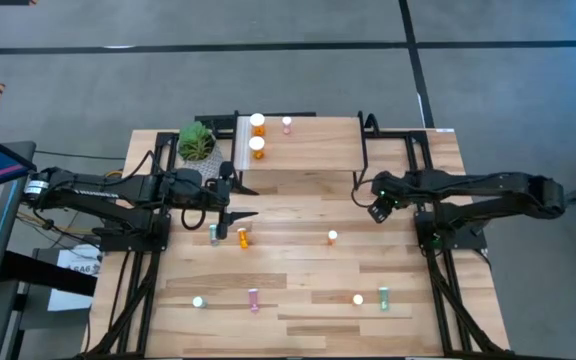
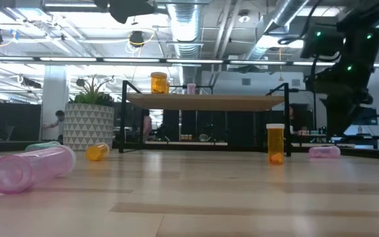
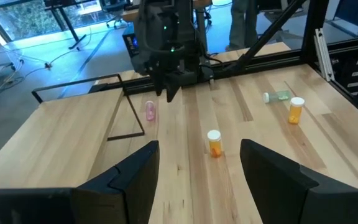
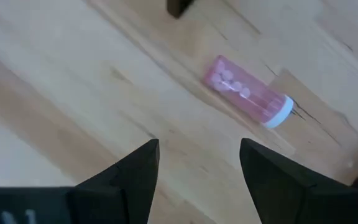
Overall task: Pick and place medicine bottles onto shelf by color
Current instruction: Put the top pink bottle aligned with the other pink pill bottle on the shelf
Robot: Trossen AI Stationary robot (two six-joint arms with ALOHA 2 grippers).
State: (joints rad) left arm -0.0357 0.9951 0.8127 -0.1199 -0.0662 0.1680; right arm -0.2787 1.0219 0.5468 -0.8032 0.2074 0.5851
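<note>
Pink plastic fills the low view's foreground: we see a pink bottle (image 2: 30, 168) lying on its side, with an orange bottle (image 2: 276, 143) standing upright farther back. Such a bottle is, we judge, light, stiff and smooth, apt to roll; taking it across the body near the middle looks safest. Our right gripper (image 4: 197, 163) hangs with fingers spread wide and empty above another fallen pink bottle (image 4: 248, 92) on the tabletop (image 1: 298, 270). The left gripper (image 3: 199, 163), likewise apart and holding nothing, faces an upright orange bottle (image 3: 214, 142). Farthest away, the shelf (image 1: 313, 155) already carries two large orange bottles (image 1: 257, 136) and a small pink one (image 1: 287, 124).
</note>
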